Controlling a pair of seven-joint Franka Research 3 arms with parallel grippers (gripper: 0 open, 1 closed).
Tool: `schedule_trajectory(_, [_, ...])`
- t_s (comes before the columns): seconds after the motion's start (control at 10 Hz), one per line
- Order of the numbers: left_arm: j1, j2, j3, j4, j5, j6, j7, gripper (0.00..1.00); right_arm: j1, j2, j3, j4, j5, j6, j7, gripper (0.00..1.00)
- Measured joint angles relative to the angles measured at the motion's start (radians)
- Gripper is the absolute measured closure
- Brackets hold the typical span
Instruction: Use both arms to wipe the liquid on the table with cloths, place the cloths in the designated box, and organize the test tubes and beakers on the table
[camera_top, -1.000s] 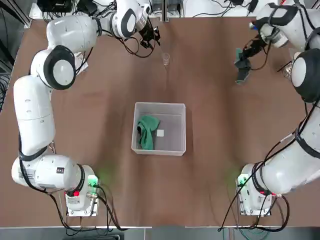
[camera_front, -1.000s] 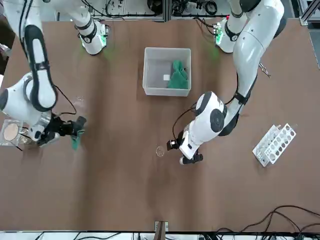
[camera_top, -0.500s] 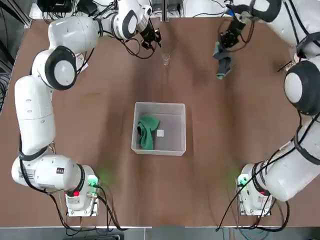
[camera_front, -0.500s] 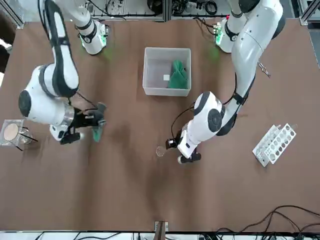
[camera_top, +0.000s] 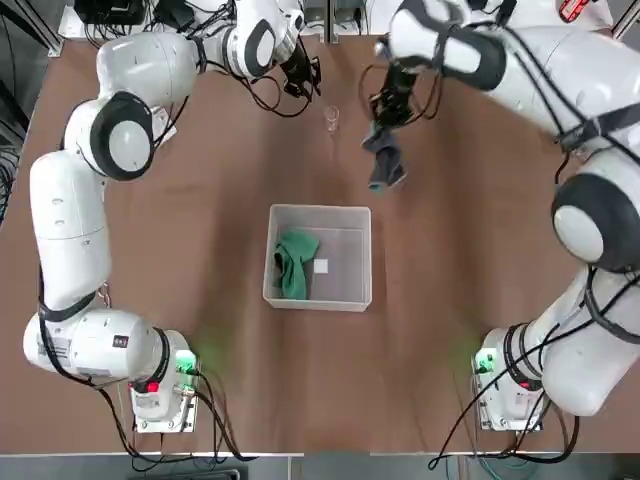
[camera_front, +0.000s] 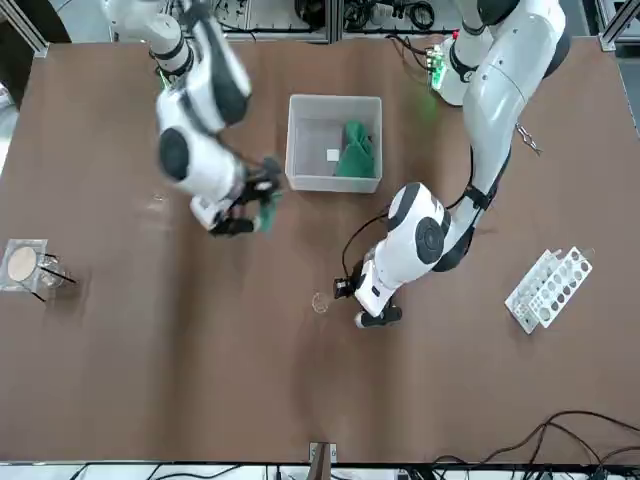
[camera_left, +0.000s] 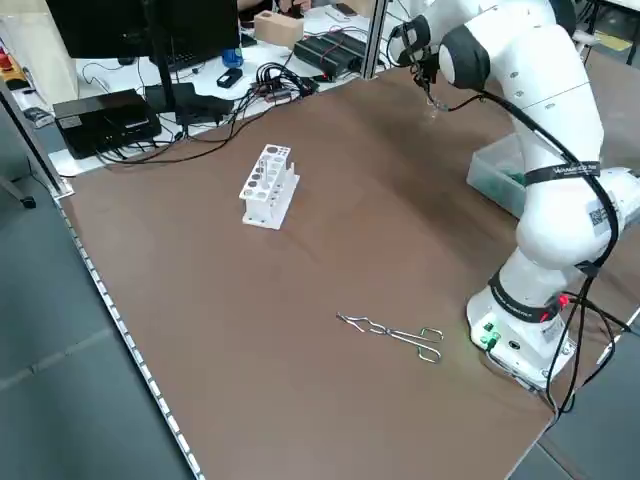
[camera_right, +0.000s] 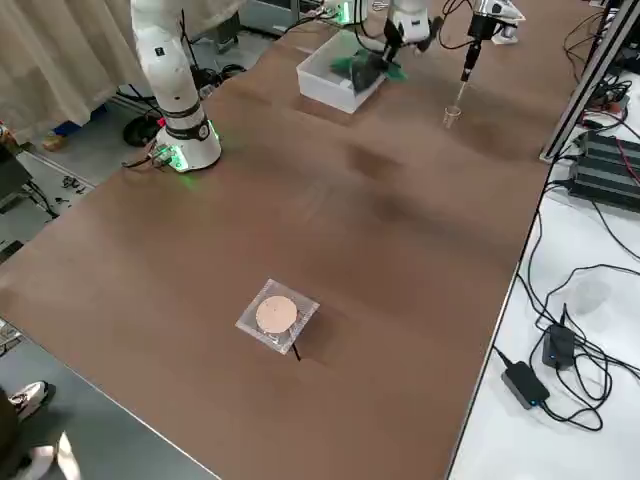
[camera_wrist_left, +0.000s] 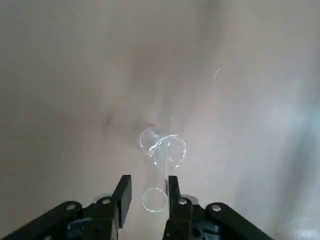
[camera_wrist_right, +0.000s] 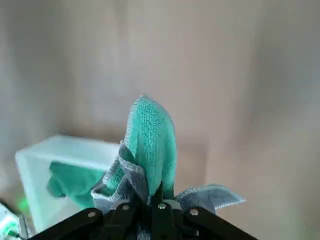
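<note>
My right gripper (camera_top: 388, 112) is shut on a dark grey-and-green cloth (camera_top: 383, 162) that hangs above the table (camera_top: 470, 250), just beyond the box's far right corner. The wrist view shows this cloth (camera_wrist_right: 150, 145) bunched between the fingers. The translucent box (camera_top: 355, 215) at the table's middle holds a bright green cloth (camera_top: 295, 262). My left gripper (camera_wrist_left: 147, 192) is at the far edge, by a small glass beaker (camera_top: 332, 118). Its jaws stand a little apart around a clear glass ring, with a gap on one side.
A white test tube rack (camera_front: 548, 288) stands at the robot's far left, and metal forceps (camera_left: 395, 335) lie nearer the left base. A petri dish on a clear square (camera_right: 275, 315) sits at the far right. Cables run along the table's far edge.
The right arm has swept the cloth from the table's far right toward the box. The left gripper's fingers have narrowed; that arm has hardly moved.
</note>
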Motion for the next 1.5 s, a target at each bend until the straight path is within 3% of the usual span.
schedule_trajectory(0.2, [-0.002,0.001,0.000,0.001,0.000,0.000,0.000,0.65,0.159,-0.009,0.003,-0.007,0.002,0.054,0.198,0.90])
schedule_trajectory(0.5, [-0.003,0.001,0.001,0.002,0.001,0.000,0.000,0.75,0.472,-0.003,0.007,-0.128,0.002,0.302,0.519,0.90])
schedule_trajectory(0.6, [-0.003,0.001,0.001,0.003,0.001,0.000,0.000,0.77,0.516,0.000,0.006,-0.161,-0.001,0.335,0.556,0.90])
schedule_trajectory(1.0, [-0.003,-0.004,-0.003,0.008,0.001,0.001,0.000,0.79,0.502,0.001,-0.026,-0.237,-0.005,0.337,0.554,0.88])
schedule_trajectory(1.2, [-0.003,-0.009,-0.005,0.009,0.001,0.001,0.000,0.79,0.495,0.001,-0.040,-0.237,-0.017,0.337,0.552,0.77])
schedule_trajectory(1.5, [-0.003,-0.037,-0.008,0.012,0.001,-0.024,0.000,0.79,0.492,-0.002,-0.050,-0.229,-0.032,0.337,0.551,0.32])
